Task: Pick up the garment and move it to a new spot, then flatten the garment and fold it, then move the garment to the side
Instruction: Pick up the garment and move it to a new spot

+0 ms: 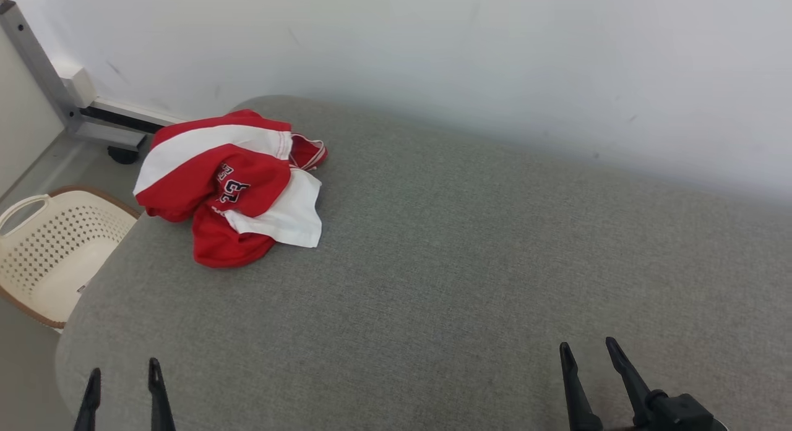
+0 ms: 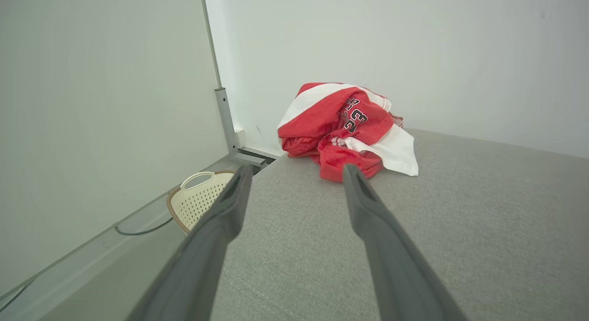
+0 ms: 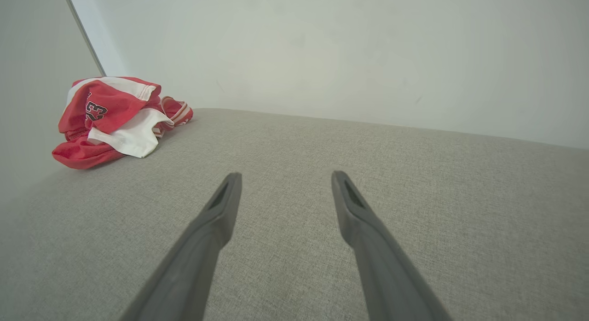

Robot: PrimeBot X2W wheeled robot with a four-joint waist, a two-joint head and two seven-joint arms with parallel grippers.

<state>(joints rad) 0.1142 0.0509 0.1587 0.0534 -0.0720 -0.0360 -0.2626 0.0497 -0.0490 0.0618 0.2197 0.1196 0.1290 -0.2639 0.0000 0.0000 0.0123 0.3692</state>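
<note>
We are judging that the pick-up has not yet begun. The crumpled red-and-white sports jersey with a black printed number [image 1: 229, 190] is lying in a heap at the far left corner of the broad grey woven-fabric cushion [image 1: 470, 276]. It is sitting close to the white wall and close to the cushion's left edge. Beyond that edge, a cream perforated plastic basket [image 1: 55, 251] is sitting lower down.

Our left gripper [image 1: 124, 365] is hovering over the near left part of the cushion, its two dark fingers spread wide with nothing between them. Our right gripper [image 1: 588, 342] is hovering over the near right part, likewise spread wide and empty.

The jersey is lying ahead of the left gripper and slightly to its right. In the left wrist view it is almost in line with the fingers, with bare cushion between their tips and the red hem. From the right gripper it is lying well apart, far to the left and ahead, so the left arm is the nearer one.

The heap is too bunched to be showing a clean long axis, though it is running a little longer across than away from us. Its near red fold is the closest part, so we are expecting a forward reach with the left arm. We are also minding that a careless pull could drag the cloth off the left edge.
</note>
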